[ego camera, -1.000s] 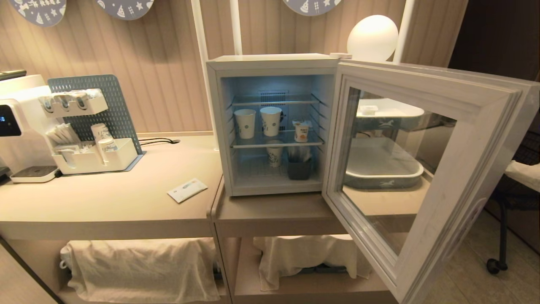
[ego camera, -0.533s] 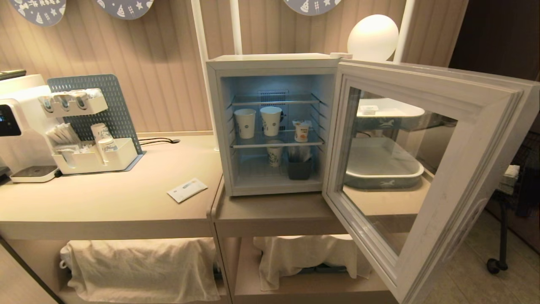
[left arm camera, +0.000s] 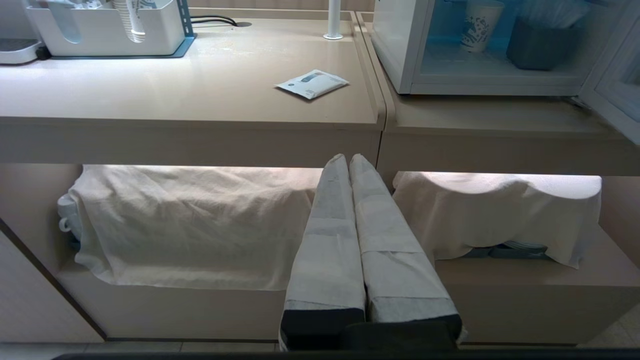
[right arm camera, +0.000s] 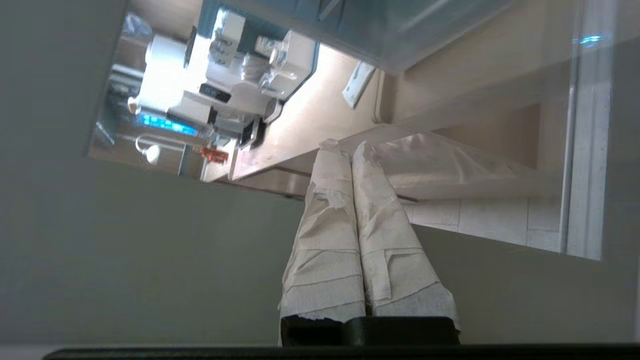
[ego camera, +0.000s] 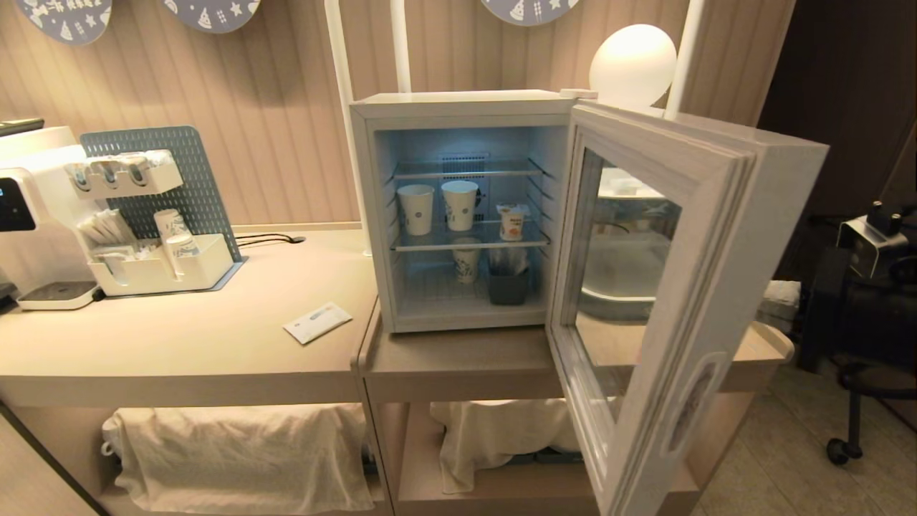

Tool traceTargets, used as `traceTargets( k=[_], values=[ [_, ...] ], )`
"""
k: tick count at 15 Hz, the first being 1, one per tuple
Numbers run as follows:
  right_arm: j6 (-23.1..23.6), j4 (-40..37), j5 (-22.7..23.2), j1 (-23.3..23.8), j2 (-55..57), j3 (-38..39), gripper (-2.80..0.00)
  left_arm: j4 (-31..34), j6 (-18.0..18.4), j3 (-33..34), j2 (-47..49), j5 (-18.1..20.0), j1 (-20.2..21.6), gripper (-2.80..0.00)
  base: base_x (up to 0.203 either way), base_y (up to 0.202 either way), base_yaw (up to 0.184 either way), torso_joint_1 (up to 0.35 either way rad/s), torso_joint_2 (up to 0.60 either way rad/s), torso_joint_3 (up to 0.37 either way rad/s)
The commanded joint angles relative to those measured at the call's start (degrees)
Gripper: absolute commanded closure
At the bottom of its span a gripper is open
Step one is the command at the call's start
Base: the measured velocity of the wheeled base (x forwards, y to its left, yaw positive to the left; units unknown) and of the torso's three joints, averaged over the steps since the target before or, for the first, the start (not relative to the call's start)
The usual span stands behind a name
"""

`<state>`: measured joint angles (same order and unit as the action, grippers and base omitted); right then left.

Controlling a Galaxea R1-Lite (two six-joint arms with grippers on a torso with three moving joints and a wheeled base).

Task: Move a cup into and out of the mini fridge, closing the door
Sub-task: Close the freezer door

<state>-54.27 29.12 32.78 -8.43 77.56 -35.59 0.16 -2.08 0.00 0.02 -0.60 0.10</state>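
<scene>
With right gripper (right arm camera: 350, 147) pinched shut and empty against the outer face of the door (ego camera: 666, 287), frame right, and left gripper (left arm camera: 348, 159) shut and idle low, the cup (ego camera: 511, 221) sits on the mini fridge (ego camera: 458, 107) middle shelf, centre frame; closing looks underway, taking it out left.

the door (ego camera: 666, 301) has a glossy glass window in a matt white frame; the counter (ego camera: 186, 337) looks smooth, matt wood; wrinkled white cloth (ego camera: 236, 455) below.
</scene>
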Motion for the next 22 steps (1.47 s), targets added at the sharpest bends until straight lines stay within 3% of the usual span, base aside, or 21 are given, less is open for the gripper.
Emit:
traceTargets(
  k=[1, 3, 7, 8, 11, 13, 17, 22],
  values=[
    [0.67, -0.25, -2.44, -7.44, -0.06, -3.03, 0.00, -0.01, -0.05, 0.09, 0.06, -0.02, -0.06, 0.00, 0.000, 0.000, 0.000, 0.000, 0.00, 0.000],
    [4.08, -4.68, -6.68, -14.04, 1.23, -8.37, 0.00, 0.02, -0.11, 0.09, 0.06, -0.02, -0.10, 0.00, 0.000, 0.000, 0.000, 0.000, 0.00, 0.000],
    [22.52, -10.17, -29.41, -24.64, 13.21, -13.31, 0.00, -0.07, -0.11, 0.09, 0.06, -0.10, -0.01, 0.00, 0.000, 0.000, 0.000, 0.000, 0.00, 0.000],
    [27.79, -9.58, -32.92, -26.61, 16.10, -14.88, 0.00, -0.07, -0.11, 0.09, 0.06, -0.11, -0.01, 0.00, 0.000, 0.000, 0.000, 0.000, 0.00, 0.000],
    [35.30, -4.26, -40.56, -30.68, 24.28, -19.97, 0.00, -0.07, -0.11, 0.09, 0.06, -0.11, -0.01, 0.00, 0.000, 0.000, 0.000, 0.000, 0.00, 0.000],
    [43.82, 1.90, -47.38, -31.65, 30.85, -24.92, 0.00, -0.07, -0.20, 0.09, 0.06, -0.11, -0.01, 0.00, 0.000, 0.000, 0.000, 0.000, 0.00, 0.000],
    [56.58, 10.04, -54.38, -32.91, 44.15, -38.31, 0.00, -0.07, -0.47, 0.09, 0.06, -0.11, -0.01, 0.00, 0.000, 0.000, 0.000, 0.000, 0.00, 0.000],
    [67.87, 15.57, -58.81, -33.90, 57.37, -51.13, 0.00, -0.07, -0.67, 0.18, 0.06, -0.11, -0.01, 0.00, 0.000, 0.000, 0.000, 0.000, 0.00, 0.000]
  ],
)
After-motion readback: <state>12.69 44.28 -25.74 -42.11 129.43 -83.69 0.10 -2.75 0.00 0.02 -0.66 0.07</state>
